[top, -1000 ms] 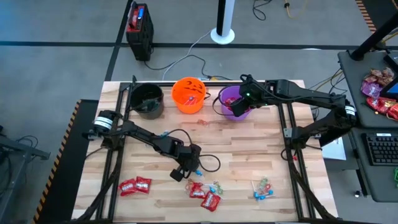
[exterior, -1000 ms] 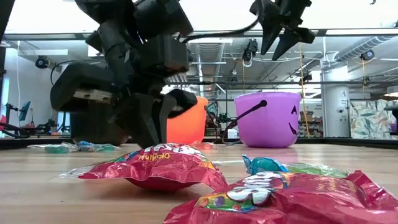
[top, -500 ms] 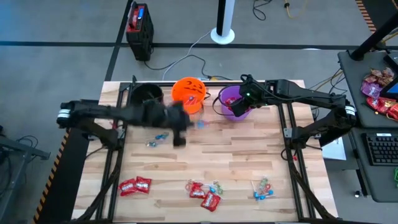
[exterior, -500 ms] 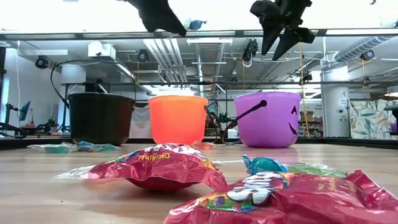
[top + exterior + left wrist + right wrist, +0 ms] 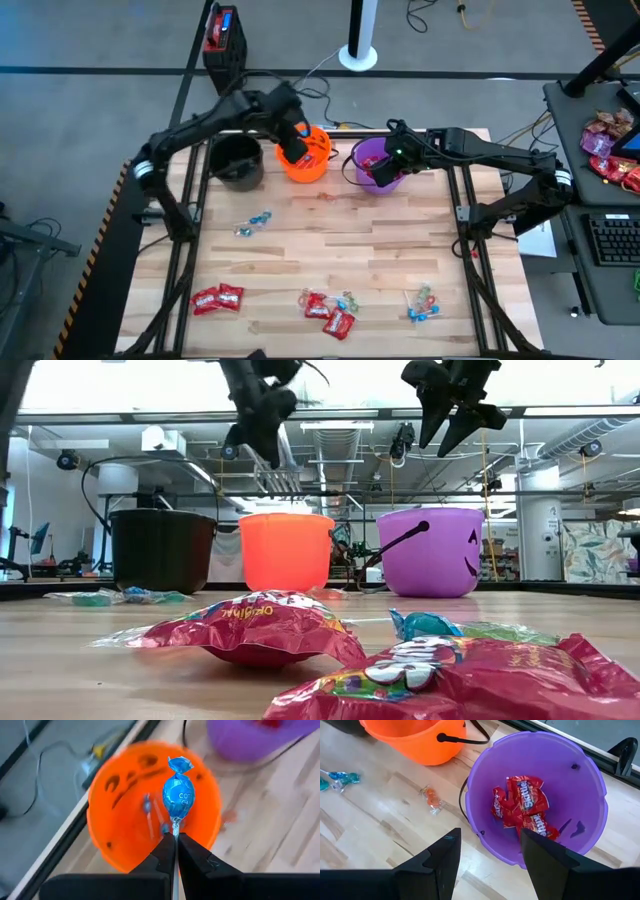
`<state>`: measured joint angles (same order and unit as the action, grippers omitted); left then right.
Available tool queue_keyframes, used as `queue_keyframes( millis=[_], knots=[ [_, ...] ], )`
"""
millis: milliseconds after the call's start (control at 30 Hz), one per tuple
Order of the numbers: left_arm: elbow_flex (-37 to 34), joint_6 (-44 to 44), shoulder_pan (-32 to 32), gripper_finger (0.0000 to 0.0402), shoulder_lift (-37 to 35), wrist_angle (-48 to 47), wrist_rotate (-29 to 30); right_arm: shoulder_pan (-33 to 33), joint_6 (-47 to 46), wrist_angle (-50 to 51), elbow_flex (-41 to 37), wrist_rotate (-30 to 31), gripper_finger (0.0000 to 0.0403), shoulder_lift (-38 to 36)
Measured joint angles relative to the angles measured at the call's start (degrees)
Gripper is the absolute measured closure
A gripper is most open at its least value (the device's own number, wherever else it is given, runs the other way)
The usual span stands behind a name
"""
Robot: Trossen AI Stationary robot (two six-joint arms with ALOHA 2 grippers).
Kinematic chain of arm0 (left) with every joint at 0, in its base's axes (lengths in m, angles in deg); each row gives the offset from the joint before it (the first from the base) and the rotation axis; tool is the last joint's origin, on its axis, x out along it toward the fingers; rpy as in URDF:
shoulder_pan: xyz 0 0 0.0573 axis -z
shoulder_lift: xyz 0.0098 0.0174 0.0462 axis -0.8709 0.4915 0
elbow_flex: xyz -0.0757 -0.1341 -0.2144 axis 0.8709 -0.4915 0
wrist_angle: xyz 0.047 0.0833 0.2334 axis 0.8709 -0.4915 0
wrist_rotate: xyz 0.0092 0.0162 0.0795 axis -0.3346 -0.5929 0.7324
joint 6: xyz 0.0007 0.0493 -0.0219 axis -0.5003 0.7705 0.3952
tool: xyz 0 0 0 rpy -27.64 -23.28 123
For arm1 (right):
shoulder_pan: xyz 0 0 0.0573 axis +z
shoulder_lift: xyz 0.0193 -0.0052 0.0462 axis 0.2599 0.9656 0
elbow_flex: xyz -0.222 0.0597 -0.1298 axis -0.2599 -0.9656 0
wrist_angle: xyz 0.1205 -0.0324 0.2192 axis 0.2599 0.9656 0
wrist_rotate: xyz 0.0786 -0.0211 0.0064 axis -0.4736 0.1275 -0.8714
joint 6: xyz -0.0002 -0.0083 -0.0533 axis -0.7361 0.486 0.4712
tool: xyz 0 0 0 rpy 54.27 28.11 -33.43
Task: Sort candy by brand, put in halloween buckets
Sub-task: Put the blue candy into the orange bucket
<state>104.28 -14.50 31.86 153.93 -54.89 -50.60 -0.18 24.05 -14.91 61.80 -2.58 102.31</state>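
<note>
Left gripper [image 5: 175, 851] clamped on blue lollipop [image 5: 178, 795] stick, held over orange bucket [image 5: 304, 152]. Right gripper [image 5: 490, 847] part open, empty, above purple bucket [image 5: 540, 795]; red packets [image 5: 522, 805] inside seen only in right wrist view.

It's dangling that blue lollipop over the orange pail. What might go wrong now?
The left gripper pinches only the thin stick of the blue lollipop, so it might swing or slip early. It hangs over the orange bucket nearer one side, so a drop could clip the rim and land on the table. The right gripper waits, jaws open, over the purple bucket, close by.
</note>
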Motion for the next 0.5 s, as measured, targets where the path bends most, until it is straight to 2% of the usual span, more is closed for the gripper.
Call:
queue_keyframes(
  millis=[100, 233, 500],
  knots=[
    [6.6, 1.99, 0.01, 0.0402, 5.78, -5.88, 2.54, 0.0, 0.02, 0.01, 0.0, -0.03, 0.0206, 0.0],
    [12.86, 4.55, -0.32, 0.0402, 10.93, -8.12, 3.08, 0.0, 0.04, 0.02, 0.0, -0.25, 0.0206, 0.0],
    [19.65, 4.91, -1.1, 0.037, 16.41, -12.25, 3.86, 0.11, 0.11, 0.12, 0.0, -0.47, 0.0206, 0.0]
  ],
)
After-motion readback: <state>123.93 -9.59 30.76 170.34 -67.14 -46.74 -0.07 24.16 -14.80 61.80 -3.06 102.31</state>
